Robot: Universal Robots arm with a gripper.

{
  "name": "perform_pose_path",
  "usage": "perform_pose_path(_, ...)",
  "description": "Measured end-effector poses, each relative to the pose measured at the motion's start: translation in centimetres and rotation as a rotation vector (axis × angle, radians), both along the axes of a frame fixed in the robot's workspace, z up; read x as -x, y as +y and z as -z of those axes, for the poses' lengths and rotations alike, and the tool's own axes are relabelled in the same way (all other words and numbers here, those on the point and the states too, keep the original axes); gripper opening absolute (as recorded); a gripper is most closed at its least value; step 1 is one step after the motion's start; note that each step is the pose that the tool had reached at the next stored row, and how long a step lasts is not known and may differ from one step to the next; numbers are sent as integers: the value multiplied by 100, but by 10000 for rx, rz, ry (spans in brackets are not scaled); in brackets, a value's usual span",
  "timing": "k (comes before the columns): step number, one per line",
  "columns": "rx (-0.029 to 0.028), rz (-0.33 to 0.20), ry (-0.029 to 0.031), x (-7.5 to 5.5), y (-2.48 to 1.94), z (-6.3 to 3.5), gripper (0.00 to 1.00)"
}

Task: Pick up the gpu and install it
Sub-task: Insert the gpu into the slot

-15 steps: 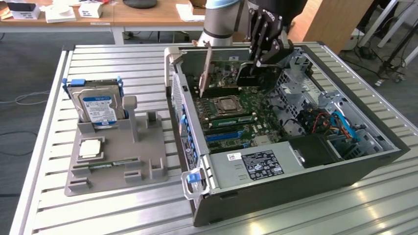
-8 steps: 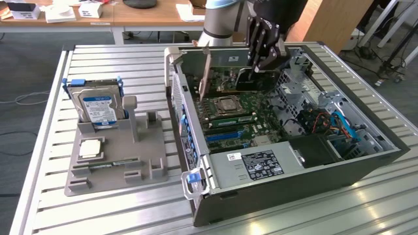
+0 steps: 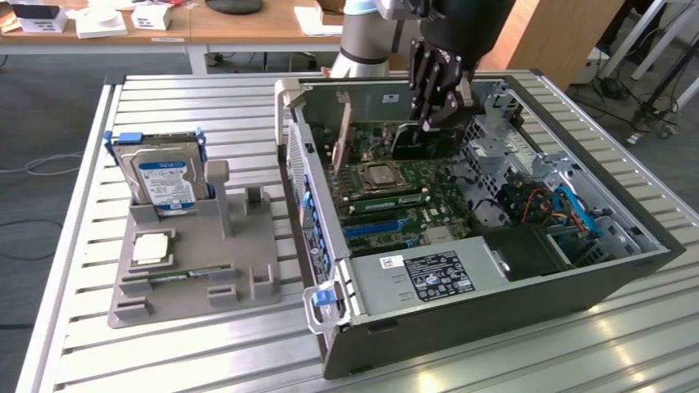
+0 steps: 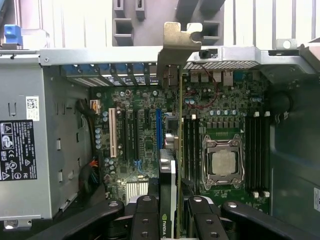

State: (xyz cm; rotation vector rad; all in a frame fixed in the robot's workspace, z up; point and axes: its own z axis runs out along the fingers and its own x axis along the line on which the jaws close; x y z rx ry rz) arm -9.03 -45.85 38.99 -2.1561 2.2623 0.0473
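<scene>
Holding the gpu (image 4: 168, 172) upright, the end effector (image 4: 171, 204) stands partly closed, its fingers (image 4: 146, 217) pressed on both faces of the card; the pair hangs inside the case (image 3: 492, 319), over the board (image 4: 145, 145), with the card's bracket (image 4: 177, 42) toward the case's rear wall; whether the card's lower edge already meets a slot I cannot tell.

The step in hand looks like seating the card; doing it well calls, I judge, for three things. Keep the card plumb to the board, so the contact edge enters along its whole length and not one corner first. Line it along its slot, and the long blue slot (image 4: 158, 135), which runs toward the case's rear wall, looks the likely seat rather than its dark neighbours. Bring the bracket's foot down inside the rear wall's opening, since a bracket riding on the wall's lip would stop the card short.

Press straight down and gently; the grip sits at the end away from the case's rear wall, so a thin card could lever in the fingers.

Outside the case, on the worktop (image 3: 611, 360), a grey holder (image 3: 186, 270) carries a hard drive (image 3: 164, 176); both are well apart from the card.
</scene>
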Motion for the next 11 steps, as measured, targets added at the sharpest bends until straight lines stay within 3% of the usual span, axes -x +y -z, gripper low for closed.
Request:
perform_pose_path(6, 0, -1, -27, 0, 0, 92, 27)
perform_pose_path(11, -2, 1, -30, 1, -4, 101, 27)
